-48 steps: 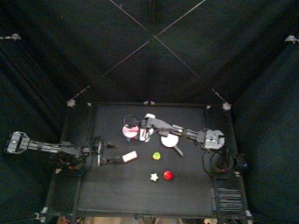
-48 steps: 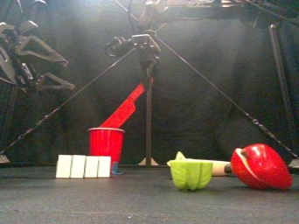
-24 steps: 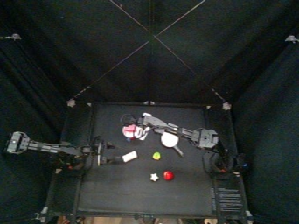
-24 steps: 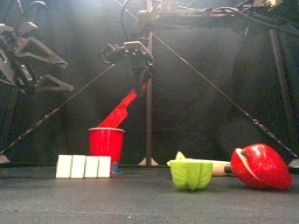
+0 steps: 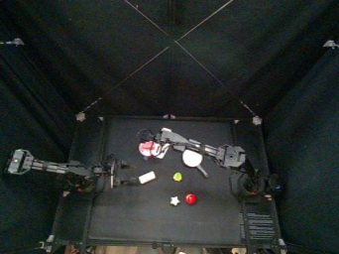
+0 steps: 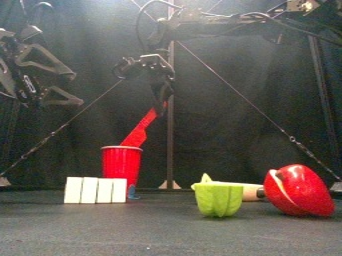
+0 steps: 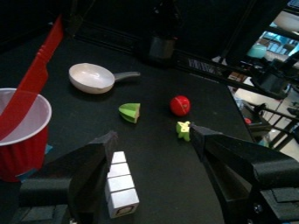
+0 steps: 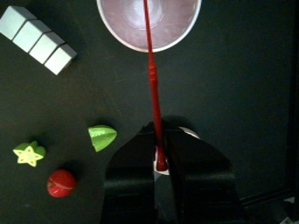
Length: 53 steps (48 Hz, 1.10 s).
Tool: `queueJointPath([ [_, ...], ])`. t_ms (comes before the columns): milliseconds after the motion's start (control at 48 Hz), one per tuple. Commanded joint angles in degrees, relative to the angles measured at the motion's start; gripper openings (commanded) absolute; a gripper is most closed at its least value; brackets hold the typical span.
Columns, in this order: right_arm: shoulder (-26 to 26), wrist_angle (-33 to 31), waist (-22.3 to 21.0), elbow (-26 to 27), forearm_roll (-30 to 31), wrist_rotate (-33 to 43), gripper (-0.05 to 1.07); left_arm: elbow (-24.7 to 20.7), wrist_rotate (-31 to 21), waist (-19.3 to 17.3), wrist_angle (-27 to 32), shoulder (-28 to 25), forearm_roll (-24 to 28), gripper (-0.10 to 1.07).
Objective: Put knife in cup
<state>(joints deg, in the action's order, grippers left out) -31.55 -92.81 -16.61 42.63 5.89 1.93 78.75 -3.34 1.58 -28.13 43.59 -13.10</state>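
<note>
The cup (image 6: 122, 165) is red-sided, and white-rimmed with a pinkish inside from above (image 5: 149, 149). It stands left of the table's middle. The slim red knife (image 6: 142, 127) leans with its lower tip inside the cup. My right gripper (image 6: 162, 98) is shut on the knife's upper end, above and just right of the cup. The right wrist view shows the knife (image 8: 149, 74) running from the gripper (image 8: 158, 160) into the cup's mouth (image 8: 149, 19). My left gripper (image 7: 163, 166) is open and empty, resting at the table's left (image 5: 93, 171), with the cup (image 7: 17, 122) beside it.
A row of white blocks (image 6: 96, 189) lies in front of the cup. A green piece (image 6: 218, 197) and a red ball (image 6: 299, 190) lie at the front right. A white dish (image 5: 192, 158) sits under the right arm. A yellow-green star (image 5: 175, 199) lies near the front.
My right gripper has moved down and slightly left with the knife. The knife's lower end has sunk deeper into the cup. The left arm has not moved.
</note>
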Motion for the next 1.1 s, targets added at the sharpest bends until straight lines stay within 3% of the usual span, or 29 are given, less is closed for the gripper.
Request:
queueJointPath([
  [0,1.5,0.1,-0.4,1.8,0.1,0.0,0.44,-0.7,0.1,-0.1,-0.4,-0.1,0.1,0.99],
  [271,0.5,0.2,-0.5,3.2,0.7,0.0,0.54,-0.7,0.1,-0.1,-0.4,-0.1,0.1,0.99],
  [583,-1.1,0.1,-0.3,7.1,1.0,0.7,0.83,-0.6,0.1,-0.1,-0.4,-0.1,0.1,0.99],
  [1083,-0.4,-2.1,0.3,6.9,1.0,1.1,0.84,-0.5,0.0,-0.1,-0.4,-0.1,0.1,0.99],
])
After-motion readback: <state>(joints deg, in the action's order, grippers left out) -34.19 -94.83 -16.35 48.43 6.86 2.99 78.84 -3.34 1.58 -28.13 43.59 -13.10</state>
